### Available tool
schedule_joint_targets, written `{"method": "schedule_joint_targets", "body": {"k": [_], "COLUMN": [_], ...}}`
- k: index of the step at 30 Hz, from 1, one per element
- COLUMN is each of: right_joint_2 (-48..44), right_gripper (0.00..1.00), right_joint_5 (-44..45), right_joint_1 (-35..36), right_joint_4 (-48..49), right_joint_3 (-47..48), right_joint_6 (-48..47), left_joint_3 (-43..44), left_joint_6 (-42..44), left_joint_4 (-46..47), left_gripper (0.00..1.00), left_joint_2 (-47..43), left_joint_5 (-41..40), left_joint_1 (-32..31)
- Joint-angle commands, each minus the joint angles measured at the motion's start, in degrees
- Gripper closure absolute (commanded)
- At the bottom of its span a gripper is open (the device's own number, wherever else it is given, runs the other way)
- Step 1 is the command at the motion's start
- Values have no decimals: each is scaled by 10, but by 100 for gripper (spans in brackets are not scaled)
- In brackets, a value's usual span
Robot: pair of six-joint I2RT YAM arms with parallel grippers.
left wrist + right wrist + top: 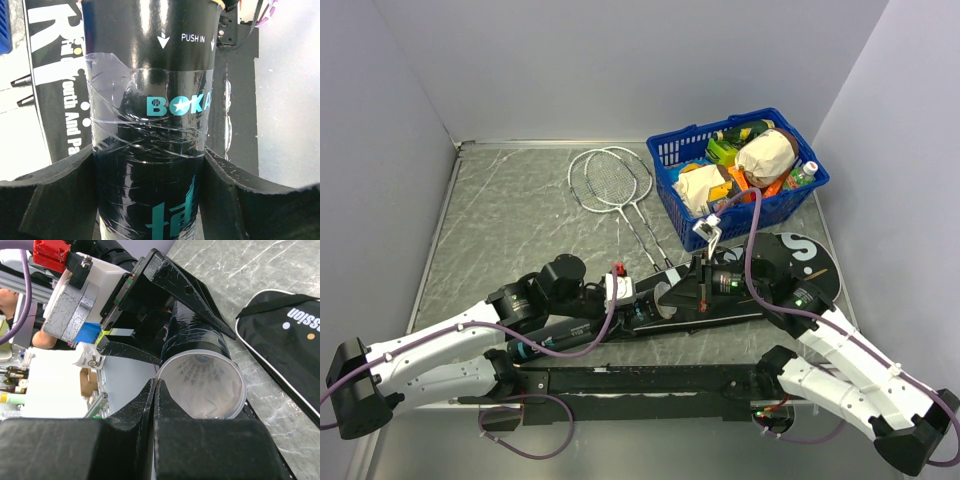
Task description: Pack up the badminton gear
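My left gripper is shut on the long dark tube, one finger pressed against each side. In the right wrist view the tube's end with its translucent lid faces the camera, and white shuttlecock feathers show inside it. My right gripper is shut with nothing in it, its tips at the left rim of that lid. From above, both grippers meet over the black bag. Two silver-white rackets lie crossed on the table behind them.
A blue basket of groceries stands at the back right, close to the bag's round end. Grey walls enclose the table on the left, back and right. A black rail runs along the near edge between the arm bases.
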Motion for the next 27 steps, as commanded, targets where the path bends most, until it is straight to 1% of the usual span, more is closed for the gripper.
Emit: {"method": "schedule_joint_targets", "body": {"k": [1,11,22,27], "right_joint_2": [-6,-21,-35,-38], "right_gripper": [100,100,100,100], "right_joint_5": [7,10,4,3], "right_joint_1": [11,18,22,23], "right_joint_4": [28,29,66,65], "right_joint_3": [-9,-25,-42,-35], "right_joint_6": [3,8,32,36], "left_joint_3": [27,24,25,24], "left_joint_6": [-4,-4,-4,-4], "left_joint_4": [35,38,38,38], "left_gripper": [99,99,99,99], "left_joint_2": [-11,-16,-13,-15], "left_joint_5": [11,4,5,4], "left_joint_1": [-3,-3,-3,-3]}}
